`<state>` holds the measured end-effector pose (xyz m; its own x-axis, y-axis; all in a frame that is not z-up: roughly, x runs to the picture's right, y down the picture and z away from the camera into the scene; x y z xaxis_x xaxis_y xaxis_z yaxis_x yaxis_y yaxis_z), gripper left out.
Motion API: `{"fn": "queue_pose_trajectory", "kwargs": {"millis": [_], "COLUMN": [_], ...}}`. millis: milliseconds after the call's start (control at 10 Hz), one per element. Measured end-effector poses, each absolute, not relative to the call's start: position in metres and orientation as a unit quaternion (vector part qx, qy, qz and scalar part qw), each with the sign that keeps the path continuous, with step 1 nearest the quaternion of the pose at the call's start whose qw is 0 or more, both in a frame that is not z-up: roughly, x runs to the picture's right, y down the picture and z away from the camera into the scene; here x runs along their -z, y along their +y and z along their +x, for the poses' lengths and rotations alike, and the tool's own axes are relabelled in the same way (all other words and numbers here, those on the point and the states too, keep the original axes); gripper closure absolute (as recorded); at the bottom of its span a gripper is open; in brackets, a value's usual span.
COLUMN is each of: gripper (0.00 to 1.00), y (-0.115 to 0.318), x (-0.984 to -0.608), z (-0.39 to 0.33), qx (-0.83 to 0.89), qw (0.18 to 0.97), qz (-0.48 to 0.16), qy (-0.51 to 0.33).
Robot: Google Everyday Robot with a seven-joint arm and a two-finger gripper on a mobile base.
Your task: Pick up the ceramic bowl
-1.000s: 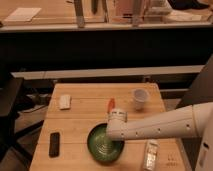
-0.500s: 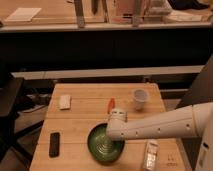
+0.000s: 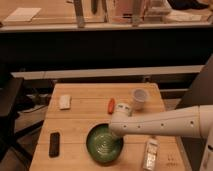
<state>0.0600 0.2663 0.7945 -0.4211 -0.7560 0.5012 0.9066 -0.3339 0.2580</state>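
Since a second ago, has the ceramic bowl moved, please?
No: the ceramic bowl keeps its spot beside the black phone, the gripper at its far rim.

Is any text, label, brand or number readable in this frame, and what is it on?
No text can be read.
Bottle: label markings too blurred to read.
Bowl and cup: no text seen.
Pincer, at the bowl's right rim: no markings seen.
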Motion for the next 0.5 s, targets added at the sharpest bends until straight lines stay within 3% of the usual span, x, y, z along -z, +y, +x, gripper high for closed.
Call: {"fn": "queue_pose_trajectory", "kwargs": {"millis": [500], "gripper": [1.00], "y": [0.2677], "x": [-0.7925], "z": [0.0539], "qx": [0.802], "qw": [0.511], "qz": [-0.140], "qy": [-0.277]}}
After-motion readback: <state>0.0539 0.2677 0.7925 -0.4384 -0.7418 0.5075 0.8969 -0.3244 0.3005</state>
